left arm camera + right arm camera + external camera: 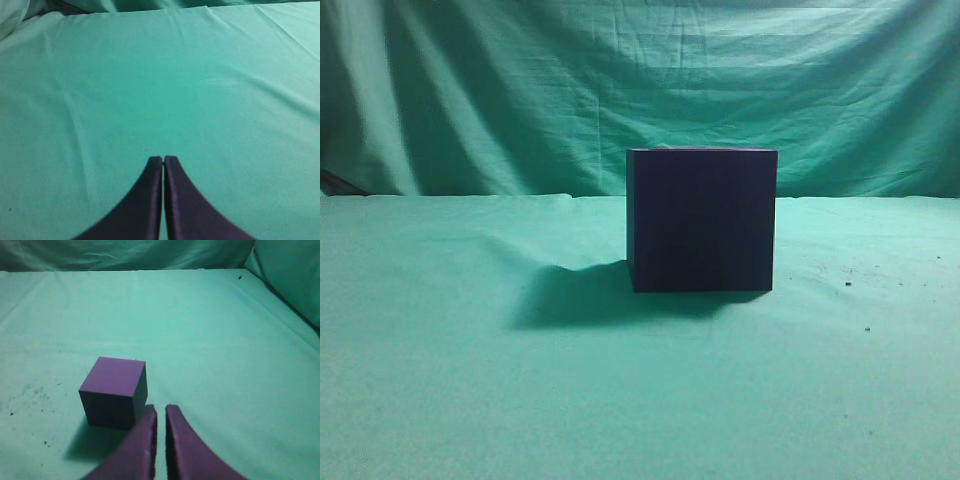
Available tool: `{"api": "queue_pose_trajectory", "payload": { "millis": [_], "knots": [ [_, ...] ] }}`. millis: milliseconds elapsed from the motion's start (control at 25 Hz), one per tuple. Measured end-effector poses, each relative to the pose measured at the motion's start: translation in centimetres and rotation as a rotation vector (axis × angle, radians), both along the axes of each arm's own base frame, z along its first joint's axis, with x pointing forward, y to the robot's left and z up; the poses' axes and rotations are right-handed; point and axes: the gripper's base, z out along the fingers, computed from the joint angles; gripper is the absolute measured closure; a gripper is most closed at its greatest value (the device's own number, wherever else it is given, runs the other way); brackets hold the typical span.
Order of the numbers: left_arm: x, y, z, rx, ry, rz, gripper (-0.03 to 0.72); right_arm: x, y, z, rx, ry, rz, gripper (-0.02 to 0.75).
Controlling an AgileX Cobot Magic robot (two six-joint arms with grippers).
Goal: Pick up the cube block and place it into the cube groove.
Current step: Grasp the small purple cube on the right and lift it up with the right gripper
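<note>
The cube block, a very dark navy-purple box with flat plain sides, stands upright on the green cloth a little right of the middle of the exterior view, its shadow falling on the cloth to its left. Neither arm shows in that view, and the cube groove cannot be seen there. In the right wrist view the cube block, a plain matte purple cube, rests on the cloth just beside and slightly left of the right gripper, whose jaws are nearly closed with only a thin slit between them and hold nothing. In the left wrist view the left gripper hangs over bare cloth with its jaws pressed together, also holding nothing. Small dark specks dot the cloth left of the cube block.
</note>
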Motion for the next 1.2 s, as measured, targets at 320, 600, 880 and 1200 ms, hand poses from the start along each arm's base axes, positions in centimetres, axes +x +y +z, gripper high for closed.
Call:
{"api": "queue_pose_trajectory", "payload": {
  "millis": [320,600,880,1200],
  "knots": [
    [0.0,0.0,0.0,0.000,0.000,0.000,0.688,0.0,0.0,0.0,0.000,0.000,0.000,0.738],
    [0.0,0.0,0.0,0.000,0.000,0.000,0.688,0.0,0.0,0.0,0.000,0.000,0.000,0.738],
    [0.0,0.0,0.0,0.000,0.000,0.000,0.688,0.0,0.0,0.0,0.000,-0.002,0.000,0.738],
    [0.0,0.0,0.0,0.000,0.000,0.000,0.688,0.4,0.4,2.7,0.154,-0.298,0.018,0.738]
  ]
}}
